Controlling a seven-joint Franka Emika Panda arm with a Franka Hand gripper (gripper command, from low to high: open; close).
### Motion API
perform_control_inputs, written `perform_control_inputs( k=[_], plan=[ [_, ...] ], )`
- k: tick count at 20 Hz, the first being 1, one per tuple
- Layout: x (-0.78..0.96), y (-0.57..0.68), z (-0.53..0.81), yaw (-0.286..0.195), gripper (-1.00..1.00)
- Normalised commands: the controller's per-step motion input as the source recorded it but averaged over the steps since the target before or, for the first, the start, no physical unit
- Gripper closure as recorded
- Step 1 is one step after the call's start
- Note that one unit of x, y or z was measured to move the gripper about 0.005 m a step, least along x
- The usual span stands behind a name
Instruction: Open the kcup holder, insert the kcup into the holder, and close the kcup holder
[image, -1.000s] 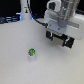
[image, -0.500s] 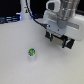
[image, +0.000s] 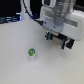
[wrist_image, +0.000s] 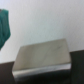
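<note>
We start at the fingers: in the exterior view they hang as short dark stubs under the white body of the arm, at the right of centre of the frame. They are small and blurred, but they stand apart; we see a beige-grey block between them. They hover above the tabletop without touching it.

Moving outward, the kcup stands on the white tabletop just below centre of the frame, down and toward the exterior view's left from the fingers, clearly apart from them. Its top is bright green and its sides are pale, and it appears to stand upright and alone on the bare surface.

Along the upper left of the exterior frame we see a dark band of objects at the far edge of the tabletop, too blurred for us to name.

In the wrist view a boxy grey-fronted shape fills the lower middle of the picture, with a dark strip under it. We cannot tell whether this is the kcup holder, nor whether anything lies inside it. A blurred green patch sits at the picture's edge.
</note>
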Motion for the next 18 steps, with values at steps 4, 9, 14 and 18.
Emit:
perform_control_inputs(
  k=[4,9,14,18],
  plan=[
    [0.02,-0.56,0.26,-0.23,-1.0],
    [-0.08,-0.44,0.11,-0.277,-1.0],
    [-0.14,-0.36,0.05,-0.301,-1.0],
    [-0.11,-0.37,-0.01,-0.309,-1.0]
  ],
)
